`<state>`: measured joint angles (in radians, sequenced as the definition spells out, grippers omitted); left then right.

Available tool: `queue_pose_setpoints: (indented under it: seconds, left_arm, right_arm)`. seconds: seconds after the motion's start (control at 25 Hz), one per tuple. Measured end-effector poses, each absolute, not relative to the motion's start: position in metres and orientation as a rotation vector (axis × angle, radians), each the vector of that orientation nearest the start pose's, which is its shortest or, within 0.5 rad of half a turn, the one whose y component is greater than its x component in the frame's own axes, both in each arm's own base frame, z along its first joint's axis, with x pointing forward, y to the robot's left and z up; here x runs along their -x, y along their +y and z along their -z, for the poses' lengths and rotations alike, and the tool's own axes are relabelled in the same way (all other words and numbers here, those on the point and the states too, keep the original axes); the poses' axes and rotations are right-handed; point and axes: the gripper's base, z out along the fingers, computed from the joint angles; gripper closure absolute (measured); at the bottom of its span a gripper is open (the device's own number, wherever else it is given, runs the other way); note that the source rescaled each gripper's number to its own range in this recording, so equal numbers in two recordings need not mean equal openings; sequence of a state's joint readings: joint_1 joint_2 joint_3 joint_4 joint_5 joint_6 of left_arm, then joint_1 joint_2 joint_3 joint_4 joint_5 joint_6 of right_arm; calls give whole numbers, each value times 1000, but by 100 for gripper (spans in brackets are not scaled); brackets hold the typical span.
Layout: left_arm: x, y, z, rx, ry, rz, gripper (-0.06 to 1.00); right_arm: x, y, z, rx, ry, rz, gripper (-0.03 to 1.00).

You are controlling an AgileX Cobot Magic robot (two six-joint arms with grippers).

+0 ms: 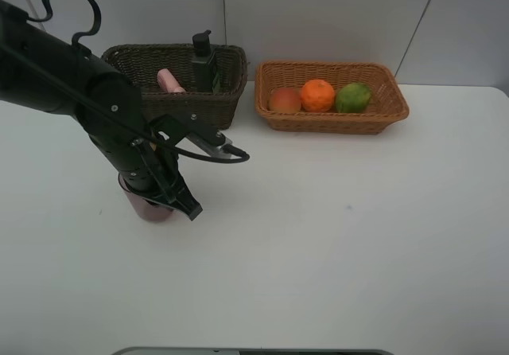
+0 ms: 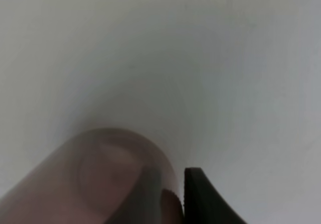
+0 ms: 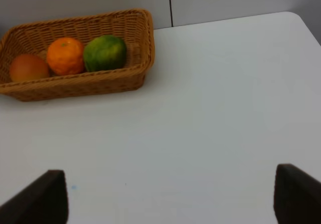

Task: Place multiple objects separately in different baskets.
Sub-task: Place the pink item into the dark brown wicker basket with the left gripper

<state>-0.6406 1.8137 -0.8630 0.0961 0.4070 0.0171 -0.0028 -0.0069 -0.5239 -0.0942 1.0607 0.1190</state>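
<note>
The white table (image 1: 334, 243) fills most of the room's working space, and nearly all of it lies bare: most of the right half and the near edge have nothing on them. At the far side sit the two baskets, close together but apart. The dark basket (image 1: 227, 100) on the left holds the pump bottle (image 1: 204, 64) standing upright and the pink tube (image 1: 169, 80) leaning beside it. The tan basket (image 1: 390, 108) on the right holds the red fruit (image 1: 284, 99), the orange (image 1: 317, 95) and the lime (image 1: 352, 97) in a row, touching or nearly so.

So five of six things look sorted, fruit in one and bottles in the other. What is left is the cup (image 1: 149, 207), standing on the table at the left, nearer than the dark basket. The left arm (image 1: 87, 92) leans down over it, and the left gripper (image 1: 163, 188) has its fingers closed on the cup's wall; the wrist view shows one dark finger (image 2: 200, 194) outside the rim and another seen through the wall inside.

The lift to the dark basket should be short, I'd say, with only the near wall and the tall bottle to mind. The right gripper (image 3: 165, 199) hangs with fingers wide apart, holding nothing, well away from the tan basket.
</note>
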Motion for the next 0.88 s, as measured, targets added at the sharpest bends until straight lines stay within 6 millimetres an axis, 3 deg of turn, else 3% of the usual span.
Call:
queue_pose_setpoints:
  seconds: [0.52,0.64,0.88]
  left_arm:
    - [-253,-184,-128,-1026,2679,51,94]
    - [-260,-188,-141,-1006,2731,29,94]
    - [-290,-200,-192,-838,2732,48,94]
  right_arm:
    - [9,-7,-284,-128,2006,38,19]
    - [9,-7,-284,-128,2006,38,19]
    - [9,-7,-284,-128,2006,38,19]
